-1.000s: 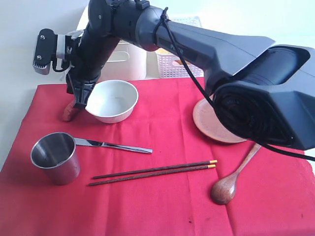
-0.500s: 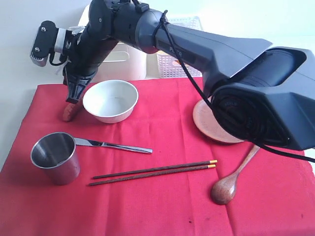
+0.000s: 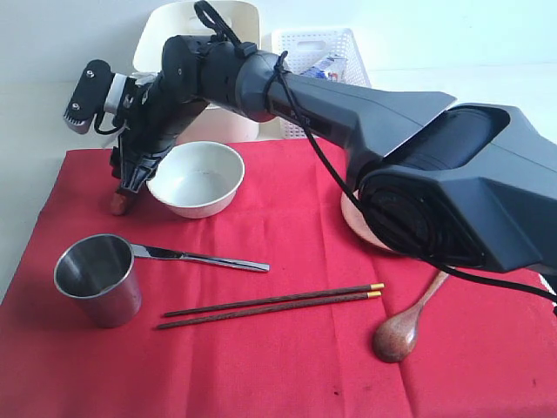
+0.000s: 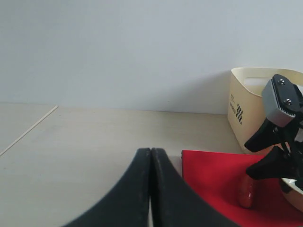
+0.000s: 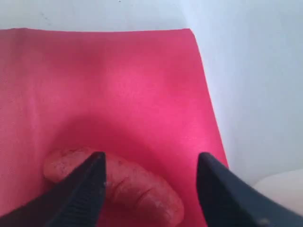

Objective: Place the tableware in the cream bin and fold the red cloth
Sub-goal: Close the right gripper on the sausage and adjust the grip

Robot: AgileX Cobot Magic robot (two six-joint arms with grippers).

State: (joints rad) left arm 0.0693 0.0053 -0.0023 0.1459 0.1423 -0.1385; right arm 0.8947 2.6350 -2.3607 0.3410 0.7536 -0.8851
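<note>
The right claw (image 3: 129,178) reaches over to the upper left of the outside view; its two fingers stand apart and hold nothing; the sausage (image 5: 128,187) lies on the red cloth (image 3: 287,366) right under them, just beside the cream bowl (image 3: 197,177); the left claw (image 4: 150,189) has its fingers pressed together with nothing between them; the cloth lies flat and fills the lower frame; the steel cup (image 3: 97,279) stands at the lower left with the steel knife (image 3: 204,258) beside it; the chopsticks (image 3: 271,304) lie side by side in the lower middle; the wooden spoon (image 3: 402,329) is at the lower right; the wooden plate (image 3: 352,213) is half hidden behind the arm; the cream bin (image 3: 165,30) stands at the top, behind the cloth, next to the white basket (image 3: 318,43)
</note>
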